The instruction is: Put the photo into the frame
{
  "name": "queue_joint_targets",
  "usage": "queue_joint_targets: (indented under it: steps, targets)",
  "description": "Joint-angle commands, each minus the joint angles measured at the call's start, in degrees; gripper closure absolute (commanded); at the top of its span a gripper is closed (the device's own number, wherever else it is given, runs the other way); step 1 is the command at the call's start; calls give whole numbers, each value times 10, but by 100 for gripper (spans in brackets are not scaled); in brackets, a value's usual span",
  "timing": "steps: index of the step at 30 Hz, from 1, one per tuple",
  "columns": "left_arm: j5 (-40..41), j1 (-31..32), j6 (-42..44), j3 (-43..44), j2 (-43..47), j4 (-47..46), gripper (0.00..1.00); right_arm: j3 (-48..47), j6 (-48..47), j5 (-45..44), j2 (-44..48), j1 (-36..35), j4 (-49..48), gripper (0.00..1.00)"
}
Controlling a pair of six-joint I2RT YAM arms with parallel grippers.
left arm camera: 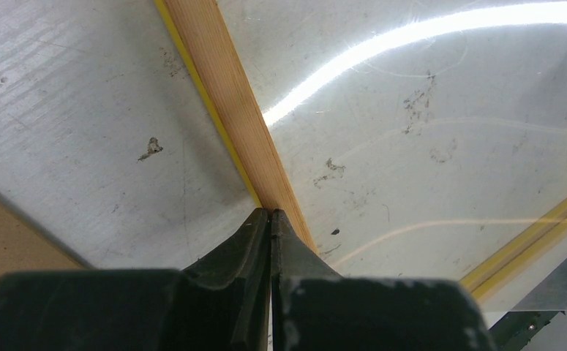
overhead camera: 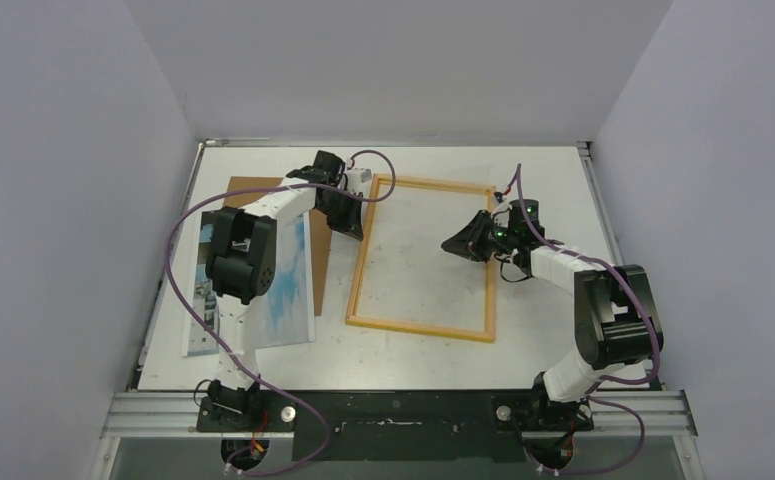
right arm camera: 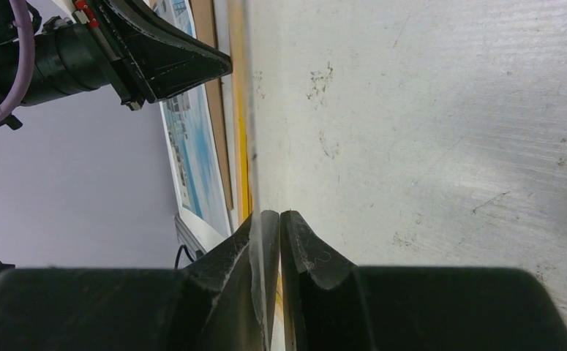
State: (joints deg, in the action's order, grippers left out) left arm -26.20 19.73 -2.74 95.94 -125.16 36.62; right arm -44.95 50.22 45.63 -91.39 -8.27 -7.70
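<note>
Left gripper (left arm camera: 271, 213): jaws shut, empty, tips on thin yellow-edged wooden frame (left arm camera: 225, 95).
Right gripper (right arm camera: 279, 213): jaws nearly shut, holding the frame's clear sheet.
Risk: closed tips may shove frame askew.

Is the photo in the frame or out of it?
Out. The photo lies flat on the table to the left of the frame, and only scuffed table shows through the frame's middle.

photo (overhead camera: 291, 295) left of frame (overhead camera: 423, 328) (partly on panel (overhead camera: 253, 190))
</note>
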Motion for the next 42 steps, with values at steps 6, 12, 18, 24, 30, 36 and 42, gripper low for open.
queue_joint_targets:
  steps: [6,12,18,24,30,36,42]
  targets:
    - [25,8,10,-2,-25,34,100,-27,0,43,2,5,-40,87]
    - [25,7,10,-4,-24,32,100,-49,-6,65,-12,12,-36,87]
    - [22,6,10,0,-24,39,100,-70,-11,66,-16,11,-27,87]
    - [15,8,-6,3,7,41,78,-47,-24,37,-10,3,-11,88]
    - [56,29,3,-27,34,27,69,0,-7,-4,6,-18,-45,89]
    - [94,41,19,-63,29,17,72,28,5,-36,22,-38,-65,90]
    - [123,40,51,-80,46,8,81,17,-15,-30,29,-26,-37,90]
